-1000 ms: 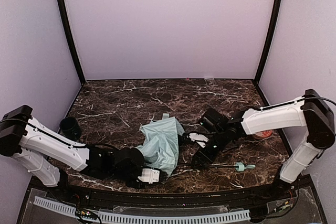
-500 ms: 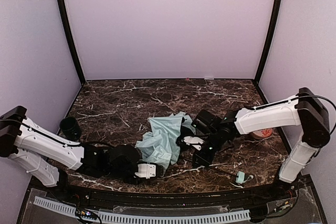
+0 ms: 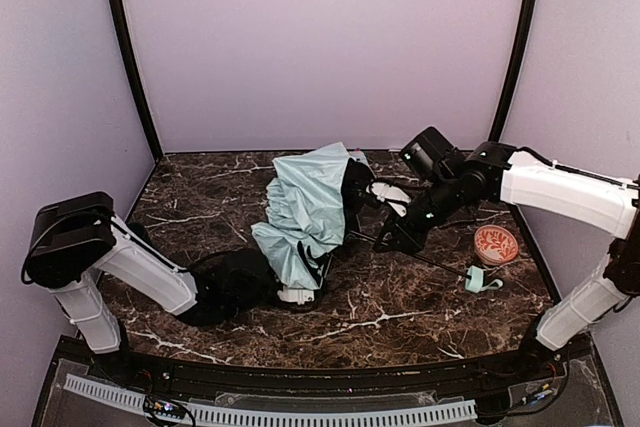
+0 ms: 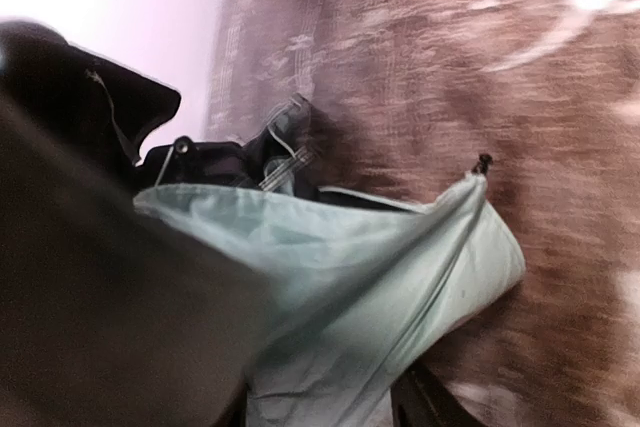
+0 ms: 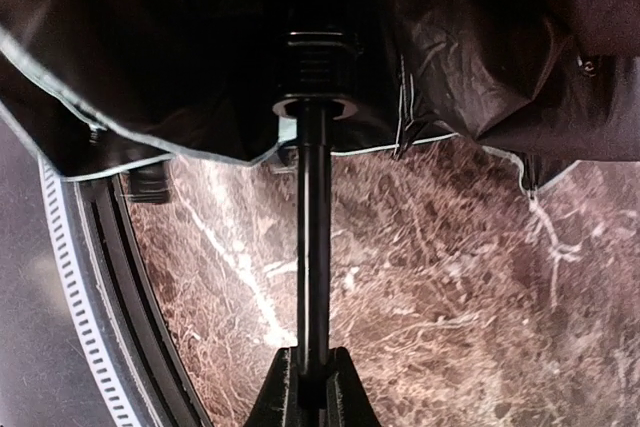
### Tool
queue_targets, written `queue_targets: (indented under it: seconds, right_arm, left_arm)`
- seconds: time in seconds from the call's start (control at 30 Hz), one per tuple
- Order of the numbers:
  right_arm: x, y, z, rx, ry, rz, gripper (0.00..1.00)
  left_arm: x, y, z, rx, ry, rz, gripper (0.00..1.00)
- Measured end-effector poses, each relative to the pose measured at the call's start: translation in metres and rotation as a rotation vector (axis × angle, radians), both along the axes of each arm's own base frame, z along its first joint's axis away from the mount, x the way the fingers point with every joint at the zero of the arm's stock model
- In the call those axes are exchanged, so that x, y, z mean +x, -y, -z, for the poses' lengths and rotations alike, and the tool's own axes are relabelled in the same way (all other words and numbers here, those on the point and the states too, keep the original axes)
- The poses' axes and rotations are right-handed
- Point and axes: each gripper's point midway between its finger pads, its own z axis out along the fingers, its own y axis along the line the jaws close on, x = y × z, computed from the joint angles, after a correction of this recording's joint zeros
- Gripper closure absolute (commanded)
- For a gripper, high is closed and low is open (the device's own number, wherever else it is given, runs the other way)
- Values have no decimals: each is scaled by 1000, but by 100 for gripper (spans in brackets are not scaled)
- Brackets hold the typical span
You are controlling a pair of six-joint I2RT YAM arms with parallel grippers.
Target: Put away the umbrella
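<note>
From above, the umbrella [image 3: 305,209] sits at the middle of the marble table [image 3: 220,187], its pale mint canopy half bunched and raised off the surface, with black lining showing at its right edge. The thin black shaft [image 3: 435,261] slants from under the canopy toward the lower right and ends in the small mint handle [image 3: 478,282], which lies on the table just below a round reddish dish [image 3: 495,244]. The right gripper [image 3: 388,240] meets the shaft close to the canopy. The left gripper [image 3: 295,294] lies low at the canopy's bottom edge, and fabric drapes over its fingers, so this view does not show whether they are clenched or released.

The left wrist view is blurred. Mint fabric fills the lower centre, with a small black rib tip [image 4: 483,160] at its upper right corner and blurred marble behind. A large dark shape covers the lower left. The dark fingertips show at the bottom edge, on either side of the fabric, but the grasp cannot be told here either.

The right wrist view supplies what the overhead one lacks: at the bottom centre the two dark fingers are clenched on the shaft, which runs straight up the frame to a black collar under the lining. The crinkled black lining, with a pale edge, fills the top of the frame. The handle is out of frame.
</note>
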Motion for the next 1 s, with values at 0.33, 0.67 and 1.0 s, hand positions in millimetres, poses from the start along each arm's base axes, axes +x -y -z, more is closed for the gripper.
queue_targets:
  seconds: [0.33, 0.67, 1.0]
  right_arm:
    - [25, 1, -40, 50, 95, 7, 100]
    - [30, 14, -23, -7, 130, 22, 100]
    - [30, 32, 11, -127, 119, 3, 100]
  left_arm:
    - [86, 34, -36, -90, 362, 25, 6]
    - [4, 43, -21, -64, 108, 150, 1]
    - [-72, 23, 20, -4, -225, 110, 1]
